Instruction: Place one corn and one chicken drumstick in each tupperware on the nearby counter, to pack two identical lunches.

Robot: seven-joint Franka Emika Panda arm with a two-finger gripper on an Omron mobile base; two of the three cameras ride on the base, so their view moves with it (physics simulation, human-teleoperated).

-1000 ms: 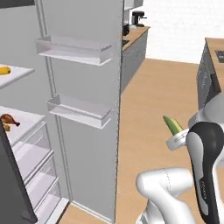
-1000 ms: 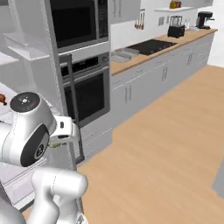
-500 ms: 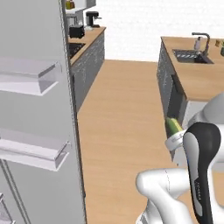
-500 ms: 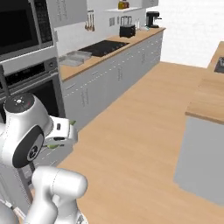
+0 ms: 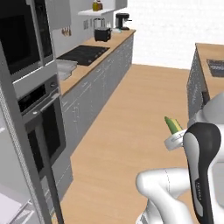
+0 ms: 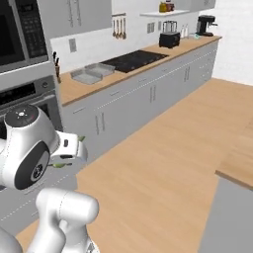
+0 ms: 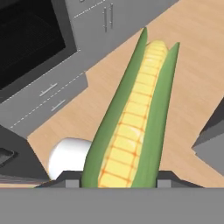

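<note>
While clamped on the corn (image 7: 131,127), the tool (image 7: 118,181) hangs above the floor (image 6: 168,163). Two tubs (image 6: 93,73) sit on the surface (image 6: 128,69) beyond it.

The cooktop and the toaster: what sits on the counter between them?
Nothing: in the right base view, bare counter runs from cooktop to toaster.

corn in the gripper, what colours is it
Yellow kernels between green husk leaves on the corn; clearest in the hand view.

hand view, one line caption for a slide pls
Claw shut on an ear of corn, husk partly open, above the wooden floor beside grey drawer fronts.
</note>
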